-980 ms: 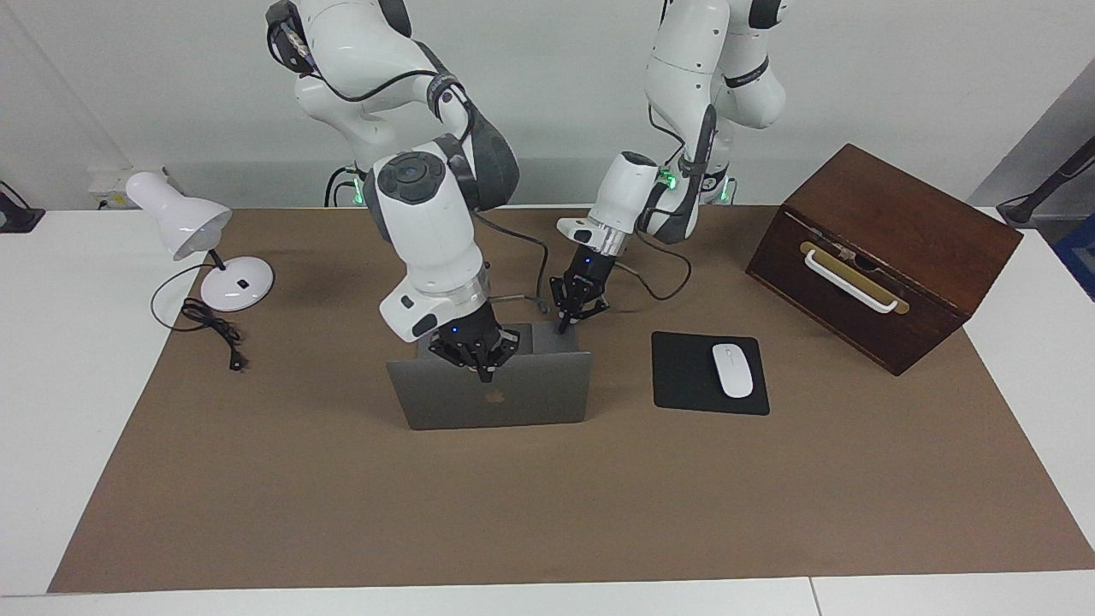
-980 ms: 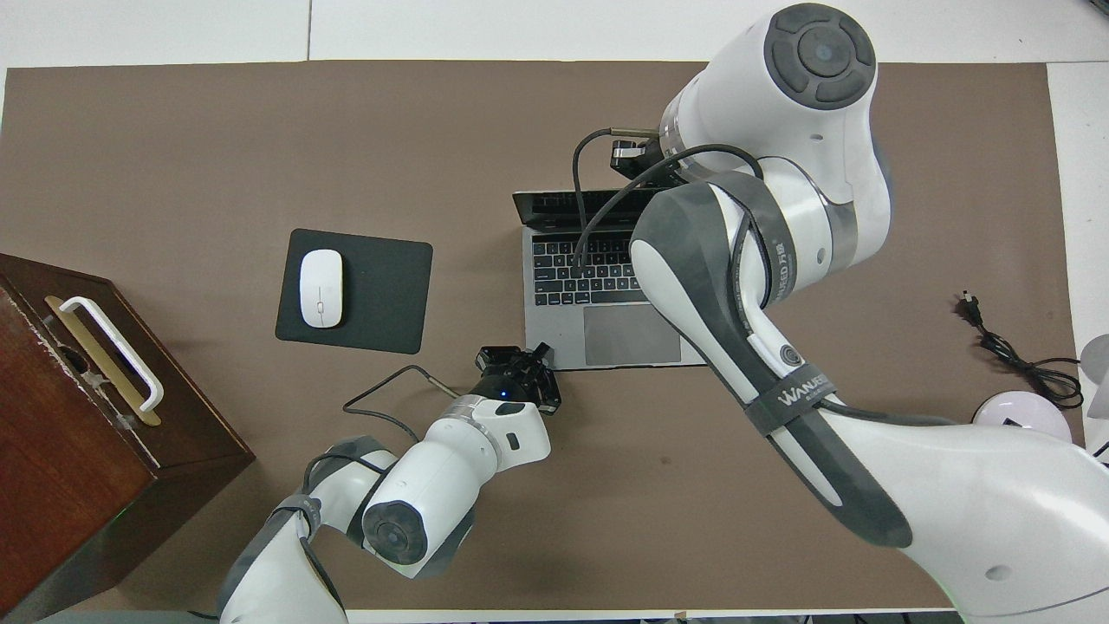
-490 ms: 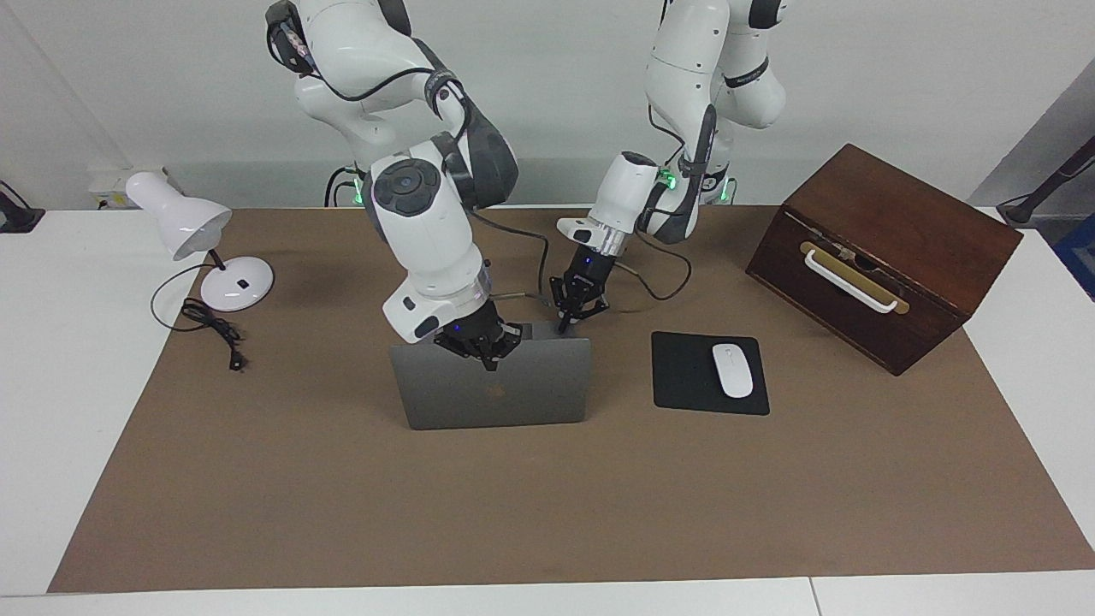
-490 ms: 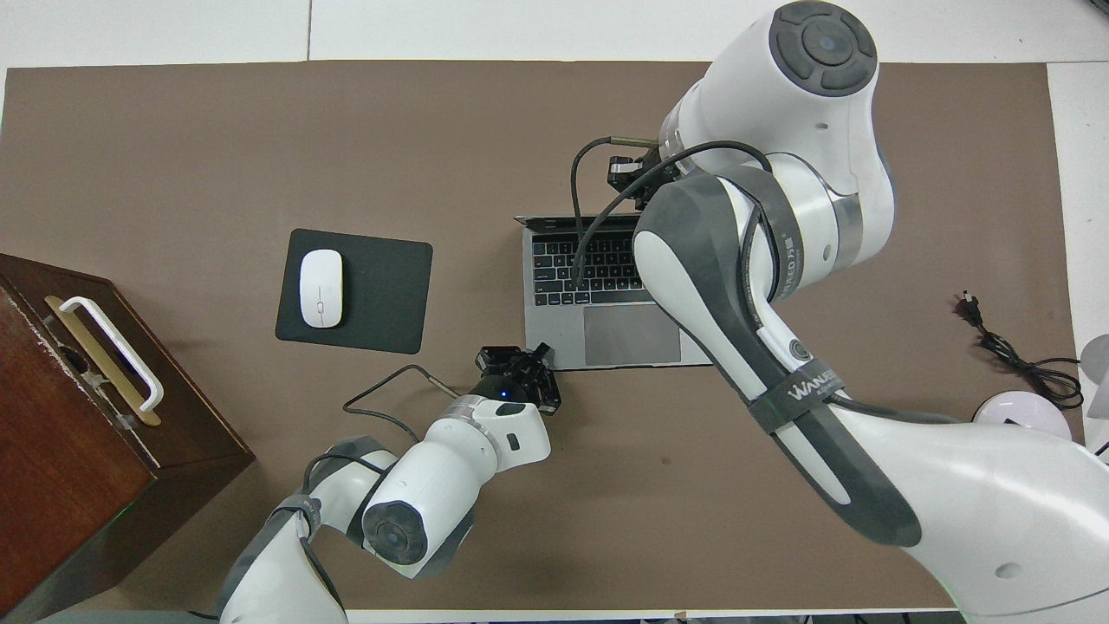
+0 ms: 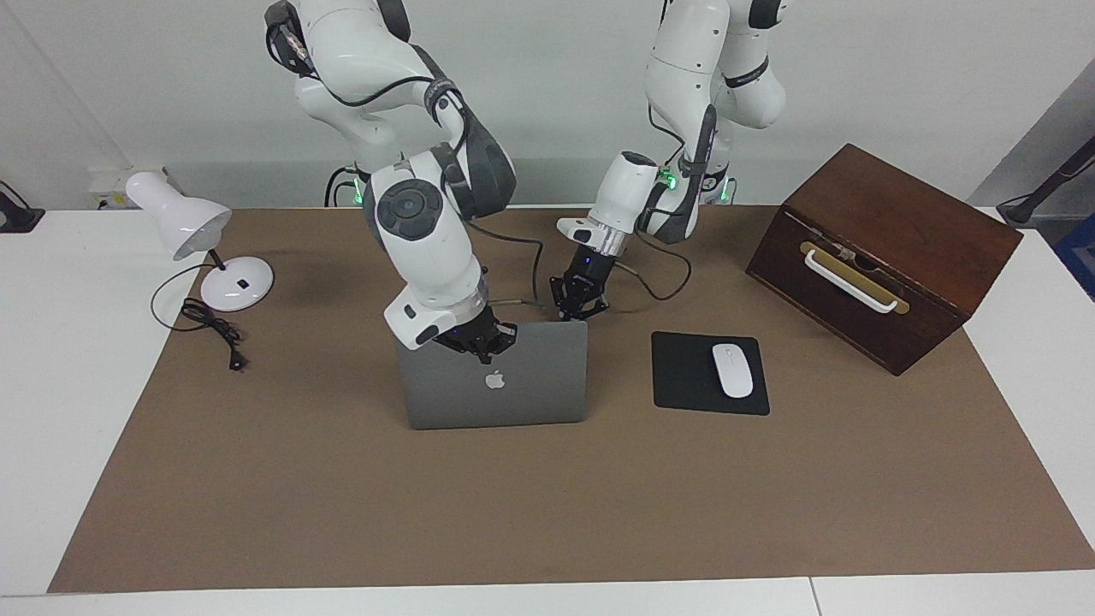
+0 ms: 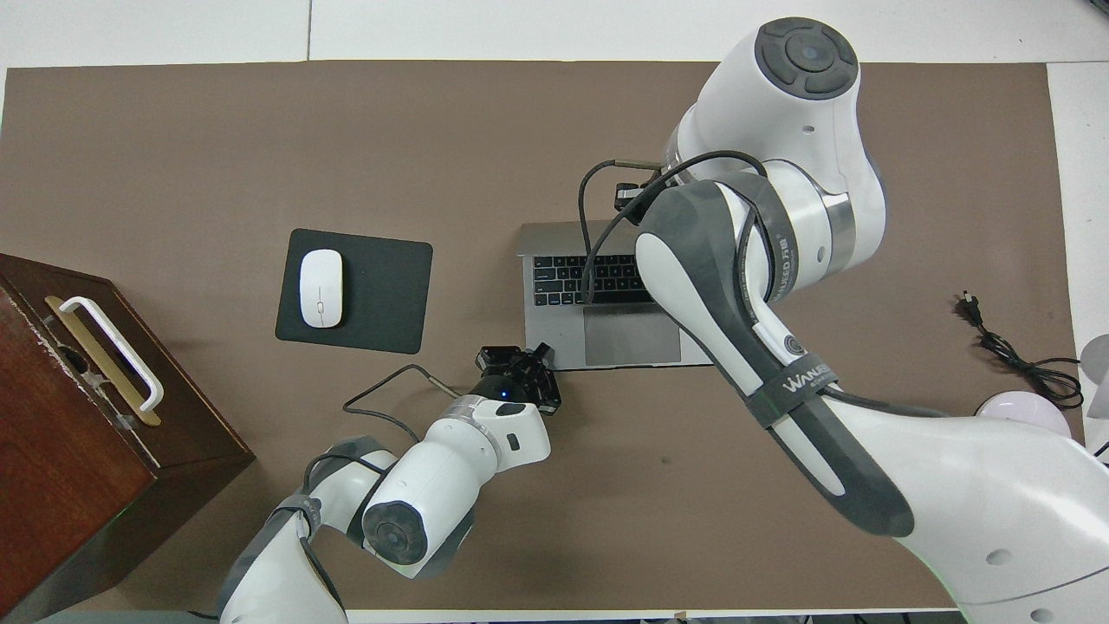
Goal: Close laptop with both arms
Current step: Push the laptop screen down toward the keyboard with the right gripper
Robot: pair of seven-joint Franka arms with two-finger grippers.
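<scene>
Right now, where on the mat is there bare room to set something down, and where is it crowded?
Bare: the wide mat strip farther from the robots than the laptop and mouse pad; also between lamp and laptop. Crowded: around the laptop, where the right gripper sits at the lid's top edge and the left gripper beside its base corner; the box fills the left arm's end.

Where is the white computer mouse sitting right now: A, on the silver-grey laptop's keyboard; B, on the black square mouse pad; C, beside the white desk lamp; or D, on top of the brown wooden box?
B: the white computer mouse lies on the black square mouse pad, which sits between the silver-grey laptop and the brown wooden box.
</scene>
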